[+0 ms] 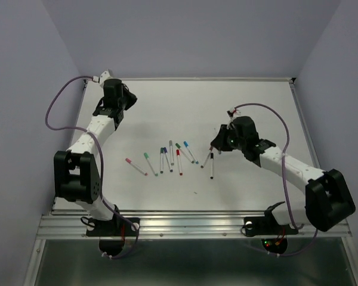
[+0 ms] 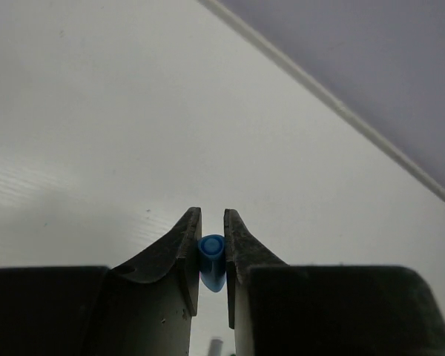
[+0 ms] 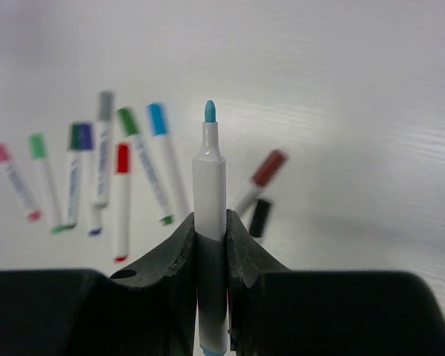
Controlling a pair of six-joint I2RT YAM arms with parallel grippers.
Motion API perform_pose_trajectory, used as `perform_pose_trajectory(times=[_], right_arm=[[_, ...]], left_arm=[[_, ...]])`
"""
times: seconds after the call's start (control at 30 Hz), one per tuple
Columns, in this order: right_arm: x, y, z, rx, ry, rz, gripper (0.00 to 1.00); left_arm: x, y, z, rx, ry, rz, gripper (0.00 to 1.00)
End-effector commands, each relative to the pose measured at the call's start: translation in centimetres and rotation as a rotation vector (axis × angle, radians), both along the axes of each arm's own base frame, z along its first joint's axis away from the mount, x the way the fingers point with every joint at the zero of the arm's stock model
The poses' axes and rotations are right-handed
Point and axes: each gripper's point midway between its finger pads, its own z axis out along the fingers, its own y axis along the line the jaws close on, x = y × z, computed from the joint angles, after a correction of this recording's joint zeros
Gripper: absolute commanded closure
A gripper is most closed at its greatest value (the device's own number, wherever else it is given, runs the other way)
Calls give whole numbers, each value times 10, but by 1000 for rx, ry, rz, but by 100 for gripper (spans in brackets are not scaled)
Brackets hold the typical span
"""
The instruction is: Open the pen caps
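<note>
A: Found the left hand (image 2: 212, 222) where, and holding what?
B: Parked near the far left corner of the bench (image 1: 256, 107), well apart from the pens. Closed narrow on a blue cap (image 2: 211, 256), pinched by its sides between the pads and seen end-on.
A: And the right hand (image 3: 210, 222)?
B: Hung right of centre, just beside the right end of the row. Clamped on an uncapped pen (image 3: 209, 178), gripped fairly low on the white barrel, with the light-blue tip (image 3: 209, 111) bare and pointing away from the wrist.
A: Left how much to do?
B: Counted ten capped pens (image 1: 167, 159) lying loose in a fan near the middle of the bench, among them a brown-red-capped pen (image 3: 267, 169) and a black-capped pen (image 3: 259, 217) nearest the right hand. Judged the job barely begun: one cap off, by the look of it.
A: Feared what from here?
B: Three things. Could lose the cap through any slackening of so narrow a pinch on so small and round a thing; might then watch it roll off the far left edge, close by. Could smear ink, given the bare tip, with any low sweep over the bench or the row. Could also scatter the fan by coming down right beside those two nearest pens, nudging light round barrels out of line and spoiling the next grasp.
A: Trusted the grip on the pen?
B: Could not tell how firm. Held that low, might pivot if bumped.
</note>
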Motion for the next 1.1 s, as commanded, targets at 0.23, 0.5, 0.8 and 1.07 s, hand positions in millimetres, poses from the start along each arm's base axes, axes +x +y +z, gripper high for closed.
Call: perform_pose_trajectory(times=[0.23,0.5,0.8,1.07], right_arm=[[91,-143,-78,-387,161,-506,99],[100,-164,-100,-528,201,-572,73],[97,-173,-100,-568,205,-601,54],[99,-167,-63,-524,134,-561,16]], left_arm=[[13,43,-100,264,370,53,100],[17,52,-137,349,498,49,94],[11,54,-164,376,581,31,79],[12,51,-160,365,569,14,40]])
